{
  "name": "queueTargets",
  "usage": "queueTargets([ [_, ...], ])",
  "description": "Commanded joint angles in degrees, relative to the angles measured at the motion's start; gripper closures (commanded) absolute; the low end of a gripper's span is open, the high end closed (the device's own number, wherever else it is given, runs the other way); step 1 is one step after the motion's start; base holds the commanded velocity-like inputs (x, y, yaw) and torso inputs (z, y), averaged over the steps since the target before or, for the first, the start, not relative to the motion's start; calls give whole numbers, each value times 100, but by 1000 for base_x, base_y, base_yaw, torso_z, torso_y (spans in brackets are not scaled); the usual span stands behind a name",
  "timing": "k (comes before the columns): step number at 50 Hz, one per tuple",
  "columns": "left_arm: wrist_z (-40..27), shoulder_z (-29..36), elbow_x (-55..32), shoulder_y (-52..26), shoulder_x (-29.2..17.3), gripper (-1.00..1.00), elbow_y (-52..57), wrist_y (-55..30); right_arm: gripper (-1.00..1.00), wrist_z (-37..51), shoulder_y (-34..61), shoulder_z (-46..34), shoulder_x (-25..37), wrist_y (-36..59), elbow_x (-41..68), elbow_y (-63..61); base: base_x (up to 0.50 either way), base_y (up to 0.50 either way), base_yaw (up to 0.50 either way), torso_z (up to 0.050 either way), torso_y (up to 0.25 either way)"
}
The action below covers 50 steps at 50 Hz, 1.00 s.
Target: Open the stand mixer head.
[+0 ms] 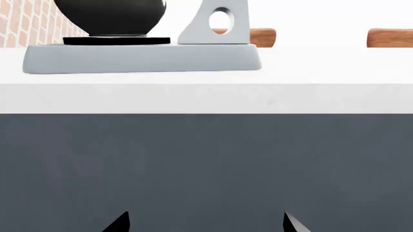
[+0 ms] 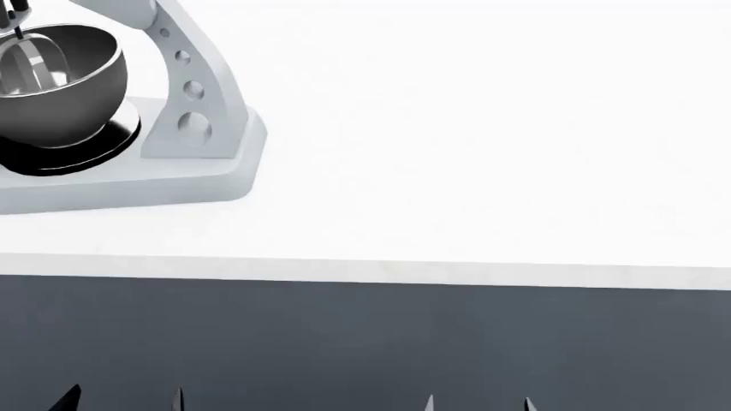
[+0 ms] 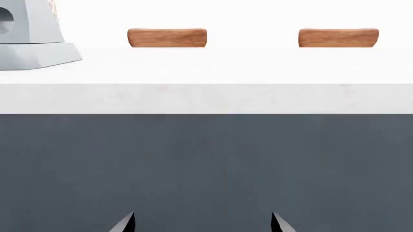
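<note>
The mixer head (image 2: 109, 10) sits at the desk's (image 2: 480, 171) far left, mostly cut off above the bowl (image 2: 57, 86). It looks heavy, rigid and hinged; lift its front end. Both tools hang low, open, empty.

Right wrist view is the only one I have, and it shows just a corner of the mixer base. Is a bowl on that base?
Observer: Yes. The head view shows a steel bowl on it, with the metal beater inside.
Operator: Can you see the housing above?
Observer: No, the head view's top edge cuts it off, just above the column with four holes.
Operator: Where is the left gripper?
Observer: The left gripper is open, low in front of the dark cabinet front.
</note>
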Motion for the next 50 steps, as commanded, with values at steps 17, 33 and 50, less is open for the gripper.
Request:
queueTargets([
  [17,-273,368,-790,-68,-325,-100,-137,199,-100,192,84,-450,350,429,424,-50,0,0,0,0,0],
  [33,-401,527,-818,-41,-471,-100,-119,469,-100,559,146,-716,531,428,66,42,0,288,0,0,0],
  [50,-486,729,-770,-74,-556,-100,-405,739,-100,578,158,-802,609,441,326,45,0,474,0,0,0],
])
